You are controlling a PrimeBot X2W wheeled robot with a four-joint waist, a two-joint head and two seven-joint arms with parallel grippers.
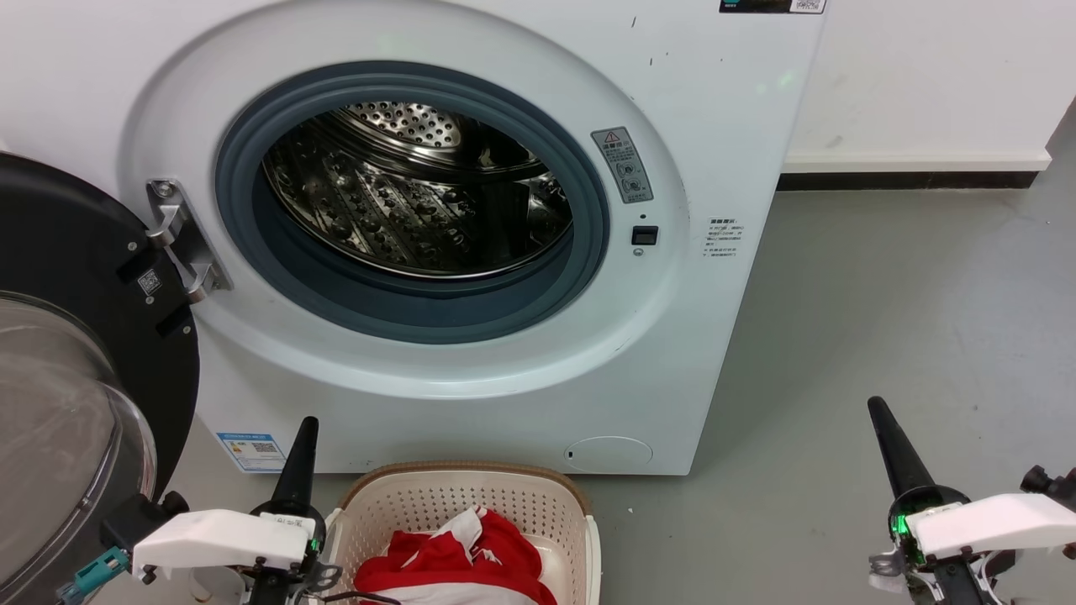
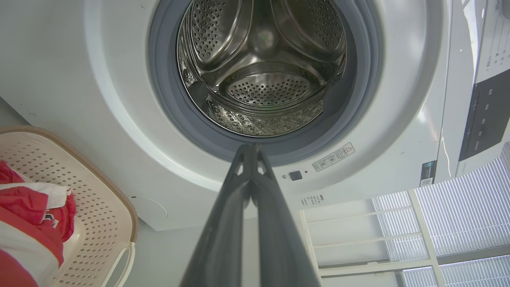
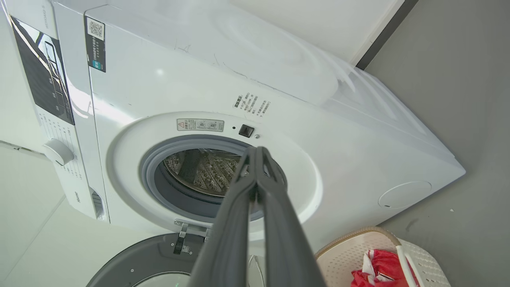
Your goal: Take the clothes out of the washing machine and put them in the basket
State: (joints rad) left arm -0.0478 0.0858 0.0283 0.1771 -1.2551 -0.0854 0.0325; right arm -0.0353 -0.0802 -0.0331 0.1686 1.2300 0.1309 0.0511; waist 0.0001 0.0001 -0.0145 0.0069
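Washing machine [image 1: 672, 353] drum [image 1: 403, 210] bare; clothes [image 1: 454, 559] in basket [image 1: 437, 496], floor [image 1: 883, 294] in front, short drop. Left tool [image 1: 308, 427], right tool [image 1: 877, 410] pinched narrow, empty.

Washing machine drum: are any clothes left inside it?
No. The left wrist view shows the drum as bare perforated steel; the red clothes lie in the basket.

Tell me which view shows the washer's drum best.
The left wrist view: it looks straight into the drum, to its back wall. The head view shows its lower side from above; the right wrist view a slice, partly behind the right gripper.
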